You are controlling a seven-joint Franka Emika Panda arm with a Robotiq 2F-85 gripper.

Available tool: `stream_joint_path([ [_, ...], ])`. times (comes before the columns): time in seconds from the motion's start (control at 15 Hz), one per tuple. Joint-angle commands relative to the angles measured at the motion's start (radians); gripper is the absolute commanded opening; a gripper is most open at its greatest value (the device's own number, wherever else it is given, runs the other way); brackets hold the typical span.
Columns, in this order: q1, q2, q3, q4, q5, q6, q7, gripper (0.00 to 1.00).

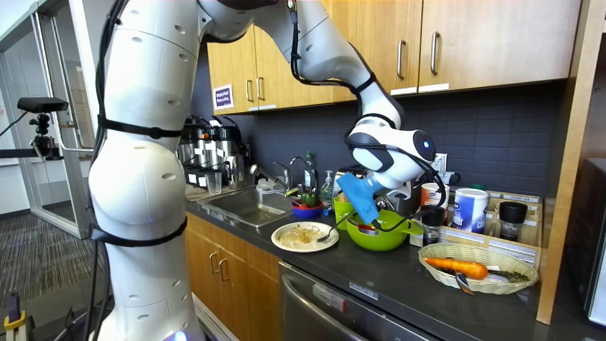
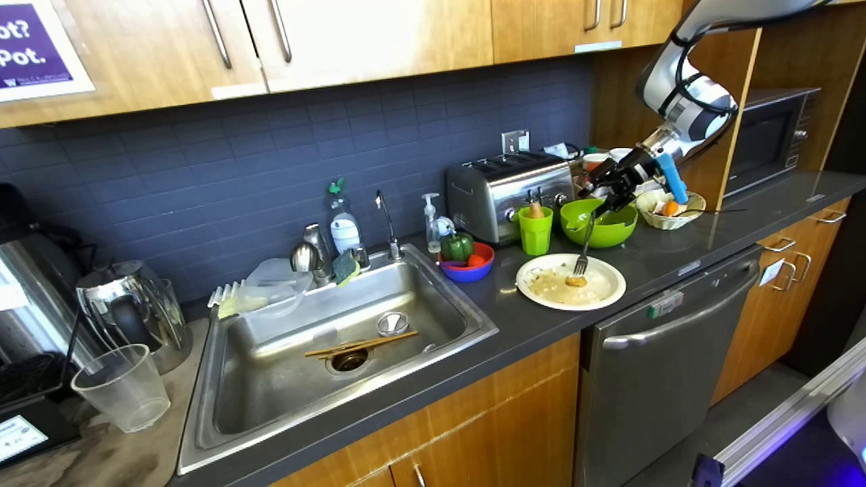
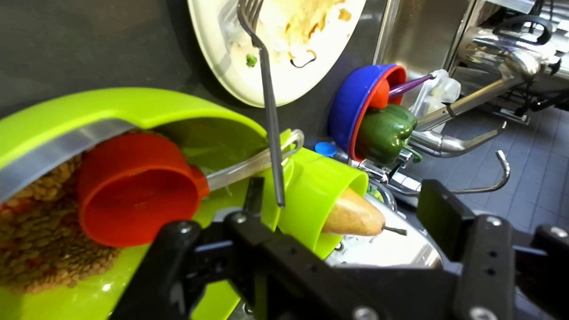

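My black gripper (image 3: 344,195) stands open in the wrist view, its fingers wide apart. A dark metal fork (image 3: 269,102) slants up from the white plate (image 3: 212,49), its handle end just inside the left-hand finger (image 3: 254,195); whether they touch I cannot tell. In an exterior view the fork (image 2: 587,243) has its tines down at a small food piece (image 2: 576,281) on the plate (image 2: 612,292), handle up by the gripper (image 2: 595,197). Below the gripper are a green bowl (image 3: 89,100) holding a red measuring cup (image 3: 142,142) and lentils, and a green cup (image 3: 318,186) with a pear (image 3: 355,213).
A steel toaster (image 2: 484,203) stands behind the green cup. Beside the plate sits a blue bowl (image 2: 470,273) with a green pepper (image 2: 457,246). The sink (image 2: 473,325) lies farther along. A basket (image 1: 502,287) with a carrot (image 1: 457,267) is past the green bowl.
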Motion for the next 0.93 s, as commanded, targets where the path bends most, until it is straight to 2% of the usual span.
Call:
stream_joint_path([
  [0.0,0.002,0.009,0.004,0.012,0.009,0.011,0.010,0.57],
  [0.27,0.001,0.012,0.003,0.014,0.010,0.011,0.011,0.24],
  [0.47,-0.002,0.018,0.002,0.019,0.009,0.008,0.013,0.02],
  [0.87,-0.009,0.017,-0.001,0.021,0.011,0.006,0.013,0.01],
])
